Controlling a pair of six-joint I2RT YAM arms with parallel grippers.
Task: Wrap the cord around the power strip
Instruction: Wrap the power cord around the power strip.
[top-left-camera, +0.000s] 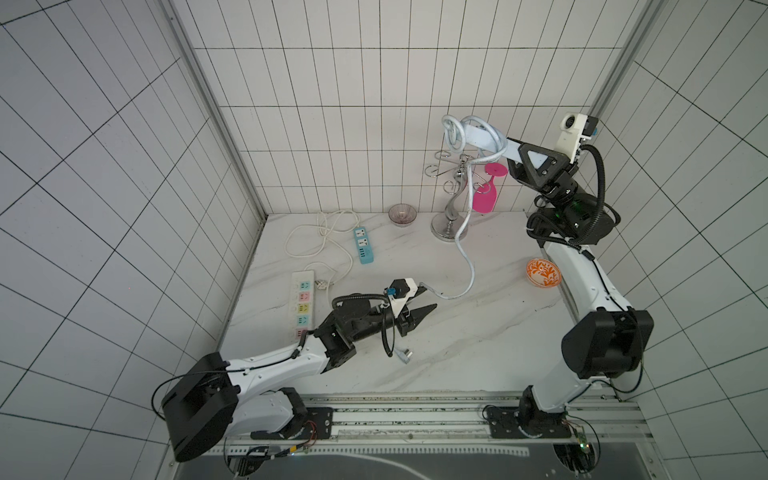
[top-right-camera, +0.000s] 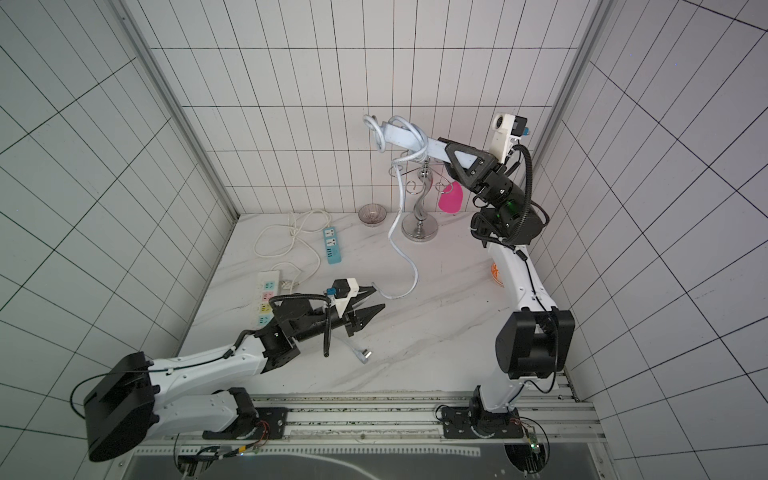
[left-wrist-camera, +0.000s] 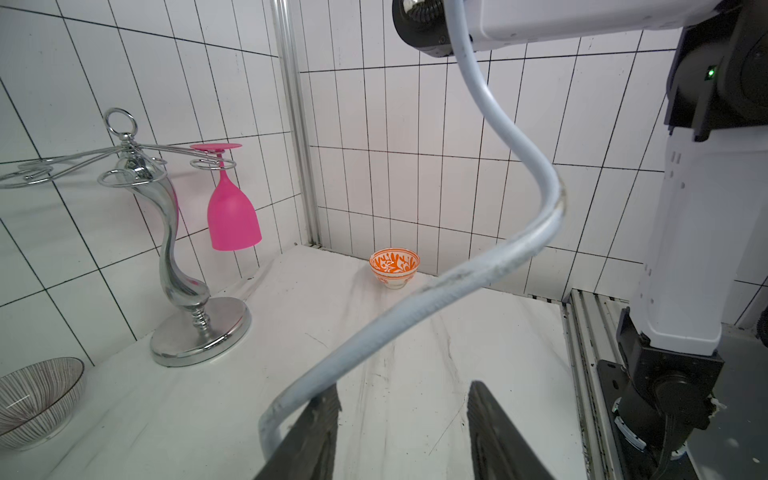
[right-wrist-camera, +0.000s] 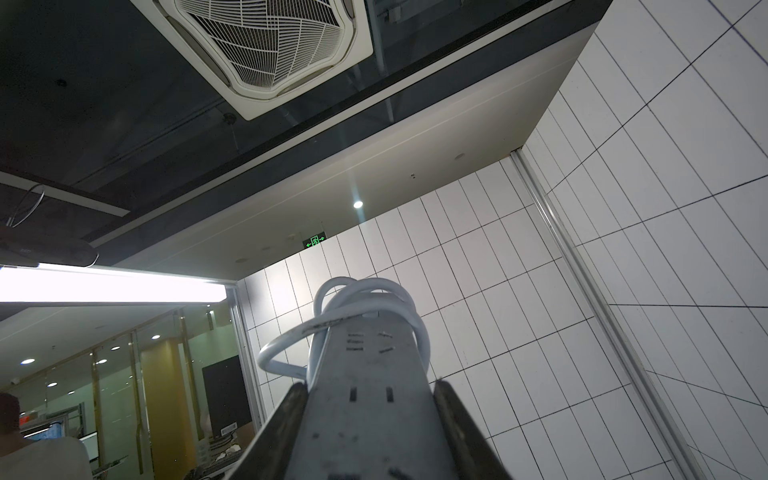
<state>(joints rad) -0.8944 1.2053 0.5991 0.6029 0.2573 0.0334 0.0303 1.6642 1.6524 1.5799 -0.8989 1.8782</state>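
The right gripper (top-left-camera: 517, 151) clamps the slim, smooth grey-blue power strip (top-left-camera: 478, 135) high by the tiled wall (top-left-camera: 332, 83), with its thick cord (top-left-camera: 467, 232) looped round the far end. The cord drapes past a curvy chrome rack (top-left-camera: 451, 208) down to the marbled desk (top-left-camera: 478, 332), brushing the left gripper (top-left-camera: 428, 297), whose jaws are apart.

White tiled walls (top-left-camera: 332, 83) w/ dark grout, marble-look tabletop (top-left-camera: 478, 353), ceiling AC vent (right-wrist-camera: 266, 45) & strip light (right-wrist-camera: 112, 284).

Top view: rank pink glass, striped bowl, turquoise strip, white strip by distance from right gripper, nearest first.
From the right gripper:
1. Pink glass, hanging close by.
2. Striped bowl, back wall.
3. Turquoise strip, back left.
4. White strip, left edge.
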